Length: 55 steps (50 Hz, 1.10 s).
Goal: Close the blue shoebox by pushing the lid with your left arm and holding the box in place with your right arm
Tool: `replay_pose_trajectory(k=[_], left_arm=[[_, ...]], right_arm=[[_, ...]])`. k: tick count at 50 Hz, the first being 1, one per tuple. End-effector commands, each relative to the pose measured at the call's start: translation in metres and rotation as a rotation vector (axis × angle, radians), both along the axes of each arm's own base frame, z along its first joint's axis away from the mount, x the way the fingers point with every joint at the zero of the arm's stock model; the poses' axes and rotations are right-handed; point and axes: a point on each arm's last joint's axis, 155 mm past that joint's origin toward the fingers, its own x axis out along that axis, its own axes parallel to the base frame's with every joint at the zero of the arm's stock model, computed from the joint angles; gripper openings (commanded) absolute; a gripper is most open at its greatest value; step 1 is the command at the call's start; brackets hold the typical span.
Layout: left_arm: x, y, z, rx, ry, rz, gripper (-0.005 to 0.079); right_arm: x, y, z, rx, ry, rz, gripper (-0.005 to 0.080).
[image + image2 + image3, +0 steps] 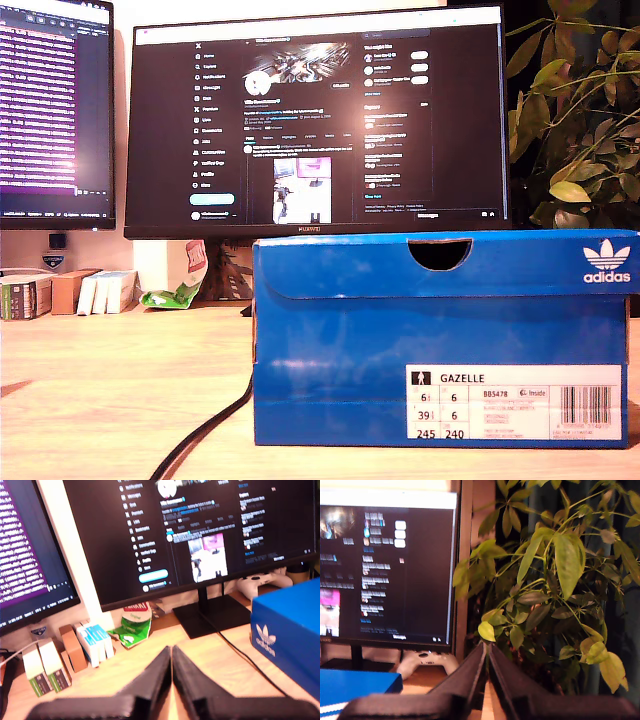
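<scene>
White controller (426, 663) (wrist views only), blue shoebox (440, 340)

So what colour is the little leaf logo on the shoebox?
White, on the blue shoebox; the logo shows best in the exterior view.

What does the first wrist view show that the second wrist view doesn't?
Only the first wrist view shows my first gripper, shut and apart from everything, the small cartons, the green wrapper, the purple-text monitor and the desk cable.

Only the second wrist view shows my second gripper, also shut, and the plant right behind it.

Both show the shoebox with its lid down, the main monitor and the white controller beneath the screen.
</scene>
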Motion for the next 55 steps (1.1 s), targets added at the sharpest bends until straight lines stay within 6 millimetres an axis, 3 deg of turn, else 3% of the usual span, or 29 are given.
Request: replay_pose_trajectory(k=[1, 7, 17, 35, 55], left_arm=[[-0.001, -0.001, -0.009, 0.003, -0.005, -0.007, -0.0014], [-0.004, 0.001, -0.012, 0.001, -0.033, 0.006, -0.0014], [-0.004, 0.006, -0.037, -0.031, -0.008, 0.033, -0.0014], [0.004, 0.041, -0.066, -0.087, 0.101, 0.236, -0.0014], [0.004, 0.052, -0.113, -0.112, 0.238, 0.306, -0.0014]], right_arm=[[0.004, -0.002, -0.017, 0.007, 0.022, -0.006, -0.0009], [0.006, -0.001, -0.028, 0.024, 0.049, 0.0, -0.001], [0.008, -0.002, -0.037, -0.002, 0.088, -0.007, -0.0011], [0.01, -0.003, -0.064, -0.003, 0.197, -0.016, -0.0011], [0.005, -0.009, -0.114, 0.023, 0.392, -0.045, -0.001]])
